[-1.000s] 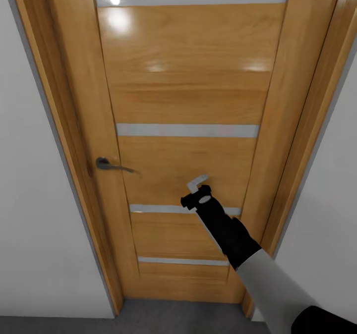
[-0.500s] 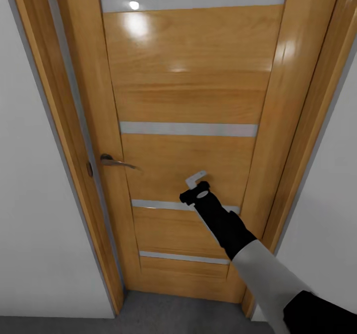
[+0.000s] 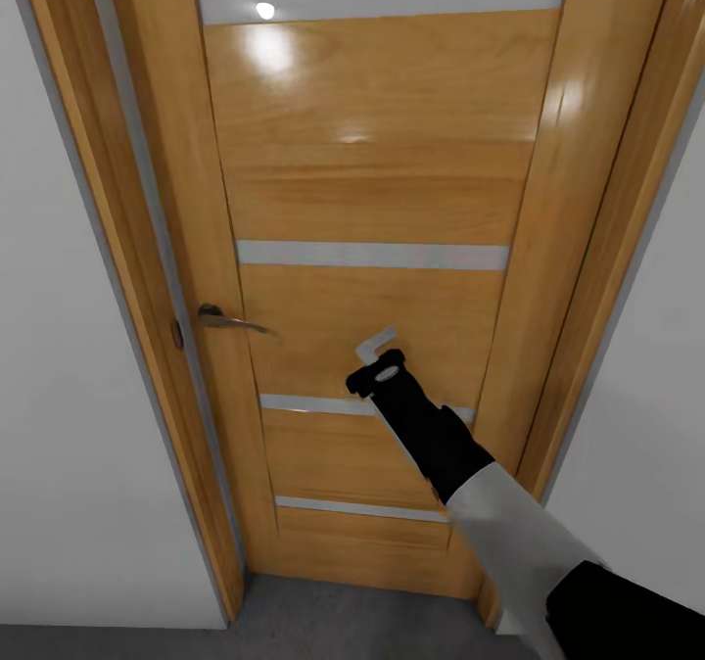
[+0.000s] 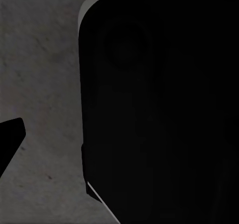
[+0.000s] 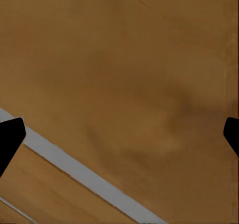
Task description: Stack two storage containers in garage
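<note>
Door (image 3: pixel 372 200) of honey wood with frosted strips fills your head view, its leaf ajar at the handle side. Your right gripper (image 3: pixel 375 347) has shifted left toward the lever handle (image 3: pixel 227 320) over the last half second, jaws spread wide and empty. Left gripper state: cannot tell. Grey floor (image 3: pixel 343 626) shows below.

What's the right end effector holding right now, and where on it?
Nothing. The right end effector is open, its fingertips spread wide against the honey-wood door with frosted strips, apart from the metal lever handle.
</note>
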### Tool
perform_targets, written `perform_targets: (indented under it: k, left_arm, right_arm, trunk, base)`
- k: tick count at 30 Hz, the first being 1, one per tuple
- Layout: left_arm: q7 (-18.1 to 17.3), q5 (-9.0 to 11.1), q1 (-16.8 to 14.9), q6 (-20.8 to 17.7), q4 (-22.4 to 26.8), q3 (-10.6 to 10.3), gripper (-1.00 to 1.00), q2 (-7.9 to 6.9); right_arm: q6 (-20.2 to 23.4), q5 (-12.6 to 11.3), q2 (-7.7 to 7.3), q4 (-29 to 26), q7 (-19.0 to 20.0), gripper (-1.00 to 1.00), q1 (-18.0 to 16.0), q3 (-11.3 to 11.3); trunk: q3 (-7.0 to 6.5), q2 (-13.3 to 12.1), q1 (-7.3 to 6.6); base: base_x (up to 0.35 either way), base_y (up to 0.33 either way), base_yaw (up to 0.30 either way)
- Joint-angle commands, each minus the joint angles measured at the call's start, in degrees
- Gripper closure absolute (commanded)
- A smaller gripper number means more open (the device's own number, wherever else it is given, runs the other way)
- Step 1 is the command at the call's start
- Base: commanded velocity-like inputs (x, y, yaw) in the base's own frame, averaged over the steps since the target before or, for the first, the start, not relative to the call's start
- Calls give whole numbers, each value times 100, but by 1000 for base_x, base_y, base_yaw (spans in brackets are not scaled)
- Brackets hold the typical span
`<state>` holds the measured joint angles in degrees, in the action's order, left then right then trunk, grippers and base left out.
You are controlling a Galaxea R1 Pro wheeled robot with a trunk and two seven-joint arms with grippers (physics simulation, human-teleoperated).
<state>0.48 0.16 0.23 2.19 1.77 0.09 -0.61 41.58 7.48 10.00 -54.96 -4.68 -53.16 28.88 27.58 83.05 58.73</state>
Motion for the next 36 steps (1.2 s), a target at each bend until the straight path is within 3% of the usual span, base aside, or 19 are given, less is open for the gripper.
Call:
perform_targets:
  k: [1, 10, 14, 23, 29, 36]
  left_arm:
    - [5, 1, 1, 9, 8, 0, -100, 0]
    - [5, 1, 1, 9, 8, 0, -100, 0]
    - [5, 1, -1, 9, 8, 0, -100, 0]
    - [5, 1, -3, 9, 8, 0, -100, 0]
    - [5, 1, -2, 9, 9, 0, -100, 0]
    - [5, 1, 0, 9, 8, 0, -100, 0]
  right_arm:
    - [23, 29, 0, 99, -4, -100, -86, 11]
    - [-171, 8, 0, 792, -6, -100, -426, 6]
    - [-460, -1, 0, 1502, -6, -100, -800, 5]
    - [-353, 17, 0, 971, 33, -100, -810, 7]
    - [-12, 1, 0, 440, 73, -100, -810, 6]
    - [-23, -9, 0, 287, 50, -100, -810, -6]
  trunk:
    - [5, 3, 0]
    - [5, 3, 0]
    - [5, 3, 0]
    - [5, 3, 0]
    - [5, 3, 0]
    - [5, 3, 0]
  base:
    - [0, 0, 0]
    - [0, 0, 0]
    - [0, 0, 0]
    - [0, 0, 0]
    - [0, 0, 0]
    - [0, 0, 0]
